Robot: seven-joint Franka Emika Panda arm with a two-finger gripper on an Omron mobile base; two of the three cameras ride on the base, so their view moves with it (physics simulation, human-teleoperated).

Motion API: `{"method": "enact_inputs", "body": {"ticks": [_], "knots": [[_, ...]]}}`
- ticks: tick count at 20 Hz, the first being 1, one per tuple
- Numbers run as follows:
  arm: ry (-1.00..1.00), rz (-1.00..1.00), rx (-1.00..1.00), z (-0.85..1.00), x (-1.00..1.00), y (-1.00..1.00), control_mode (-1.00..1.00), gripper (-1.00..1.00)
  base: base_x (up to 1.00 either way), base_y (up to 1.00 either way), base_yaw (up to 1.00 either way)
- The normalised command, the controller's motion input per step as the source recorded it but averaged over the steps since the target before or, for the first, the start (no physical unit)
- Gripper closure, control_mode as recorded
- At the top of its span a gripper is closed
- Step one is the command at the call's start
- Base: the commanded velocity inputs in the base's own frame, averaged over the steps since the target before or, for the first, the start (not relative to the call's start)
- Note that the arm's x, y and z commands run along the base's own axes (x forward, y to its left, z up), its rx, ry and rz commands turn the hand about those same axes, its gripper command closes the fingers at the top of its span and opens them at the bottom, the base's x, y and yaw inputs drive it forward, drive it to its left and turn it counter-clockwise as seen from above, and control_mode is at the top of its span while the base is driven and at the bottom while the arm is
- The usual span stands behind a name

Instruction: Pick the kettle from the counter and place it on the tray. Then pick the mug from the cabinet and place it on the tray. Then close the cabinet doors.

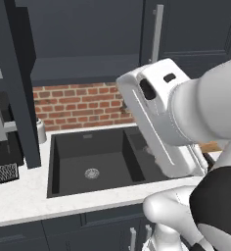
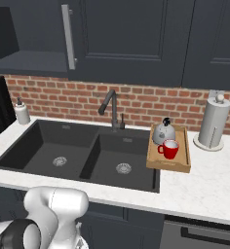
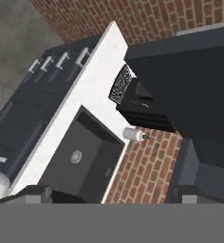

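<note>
In the right base view the tray [image 2: 177, 165] lay on the white bench [image 2: 204, 182] at the right of the frame, just beside the right edge of the black double sink [image 2: 78, 155]. The kettle [image 2: 163, 132] stood on the far end of the tray, and the red mug [image 2: 169, 149] stood on the tray in front of it, close to the kettle; whether the two touched could not be told. A tall white paper-towel roll [image 2: 214, 121] stood on the bench to the right of the tray, near the brick wall [image 2: 151, 104]. A dark tap [image 2: 112, 109] rose behind the sink, and a small soap bottle [image 2: 22, 112] sat at the far left of the bench.

Across the top of that view ran the cabinet [image 2: 24, 61], its dark shelf open to view at the upper left. One of the cabinet doors [image 2: 131, 34], with a vertical silver bar handle [image 2: 68, 36], covered the upper middle of the frame.

In the left base view the white arm [image 1: 186, 112] crossed the right half of the frame, over the sink's right basin. An open door panel [image 1: 17, 83] stood edge-on at the left.

In the hand view the tool [image 3: 109, 195] showed at the bottom edge, its two dark fingertips [image 3: 38, 193] set wide apart with nothing between them. Beyond it lay the sink, the bench and the brick wall, all tilted.
</note>
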Motion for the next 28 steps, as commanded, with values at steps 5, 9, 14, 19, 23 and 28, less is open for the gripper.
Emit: {"method": "enact_inputs", "body": {"ticks": [5,9,14,19,23,28], "knots": [[-0.27,0.00,0.27,-0.41,0.04,0.41,-1.00,-1.00,0.00,0.00,0.00],[-0.08,0.00,0.17,-0.23,0.05,0.17,-1.00,-1.00,0.00,0.00,0.00],[0.02,0.00,0.05,-0.03,-0.03,0.35,-1.00,-1.00,0.00,0.00,0.00],[0.00,0.00,0.00,0.03,-0.29,0.38,-1.00,-1.00,0.00,0.00,0.00],[0.00,0.00,0.00,0.08,-0.34,0.37,-1.00,-1.00,0.00,0.00,0.00],[0.00,0.00,0.00,0.13,-0.26,0.42,-1.00,-1.00,0.00,0.00,0.00]]}}
